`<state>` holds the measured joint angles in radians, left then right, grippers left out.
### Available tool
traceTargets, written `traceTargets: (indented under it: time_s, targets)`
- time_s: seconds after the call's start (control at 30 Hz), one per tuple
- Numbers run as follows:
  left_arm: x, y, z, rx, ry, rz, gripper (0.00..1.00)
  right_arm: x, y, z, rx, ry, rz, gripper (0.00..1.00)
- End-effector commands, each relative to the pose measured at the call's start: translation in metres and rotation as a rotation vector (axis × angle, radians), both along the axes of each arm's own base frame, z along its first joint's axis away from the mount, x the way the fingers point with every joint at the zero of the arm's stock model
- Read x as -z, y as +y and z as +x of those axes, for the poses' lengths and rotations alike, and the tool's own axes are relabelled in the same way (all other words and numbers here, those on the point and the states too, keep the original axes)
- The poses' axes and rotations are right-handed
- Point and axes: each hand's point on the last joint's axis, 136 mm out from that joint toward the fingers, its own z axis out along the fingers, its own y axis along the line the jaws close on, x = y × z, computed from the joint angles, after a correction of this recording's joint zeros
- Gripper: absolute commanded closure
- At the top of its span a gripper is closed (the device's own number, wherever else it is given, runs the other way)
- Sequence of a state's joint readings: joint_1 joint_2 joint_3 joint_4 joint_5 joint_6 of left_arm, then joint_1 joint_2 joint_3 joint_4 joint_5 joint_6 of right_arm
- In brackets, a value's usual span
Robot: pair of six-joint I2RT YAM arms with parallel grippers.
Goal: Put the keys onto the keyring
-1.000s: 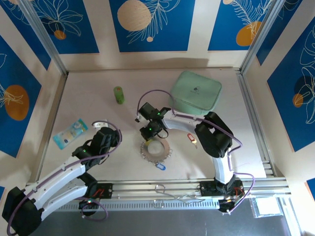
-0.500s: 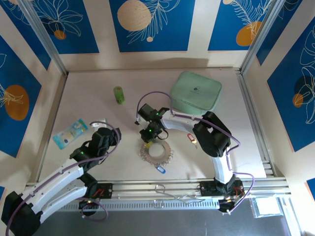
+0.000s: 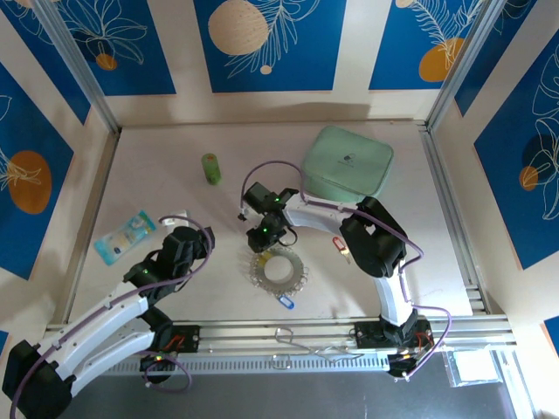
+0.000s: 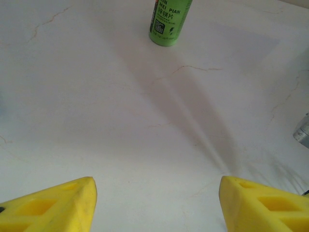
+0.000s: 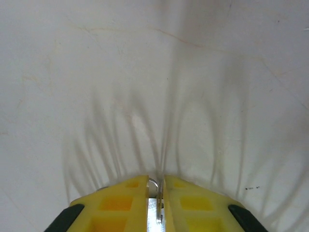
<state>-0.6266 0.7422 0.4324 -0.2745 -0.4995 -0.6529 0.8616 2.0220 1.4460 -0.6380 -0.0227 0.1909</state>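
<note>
- Right claw (image 5: pixel 155 182): nearly closed, with a sliver of wire from the keyring (image 3: pixel 296 278) between its yellow fingers (image 5: pixel 125 203).
- Keyring lies on the tabletop (image 3: pixel 157 166) near the front middle, with the right claw at its far edge.
- Blue-tagged key (image 3: pixel 284 299) lies just beside the ring's near edge; whether they touch is unclear.
- Red-tagged key (image 3: pixel 339 247) lies apart, right of the ring.
- Left claw (image 4: pixel 157 184): wide, nothing between its fingers, over bare tabletop.
- Green cylinder (image 4: pixel 169 21) lies ahead of the left claw.
- Mint pouch (image 3: pixel 348 164) sits at the far right.
</note>
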Motion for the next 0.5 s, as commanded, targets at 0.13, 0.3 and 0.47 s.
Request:
traceTargets:
  time_s: [0.13, 0.3, 0.47]
  targets:
    - [0.004, 0.003, -0.004, -0.007, 0.012, 0.010, 0.33, 0.001, -0.003, -0.003, -0.009, 0.027, -0.039, 0.78]
    - [0.004, 0.003, -0.004, -0.006, 0.014, 0.009, 0.33, 0.004, -0.004, -0.009, -0.022, 0.039, -0.058, 0.78]
    - [0.004, 0.004, -0.005, -0.006, 0.013, 0.008, 0.33, -0.004, -0.005, -0.009, -0.015, 0.018, -0.061, 0.77]
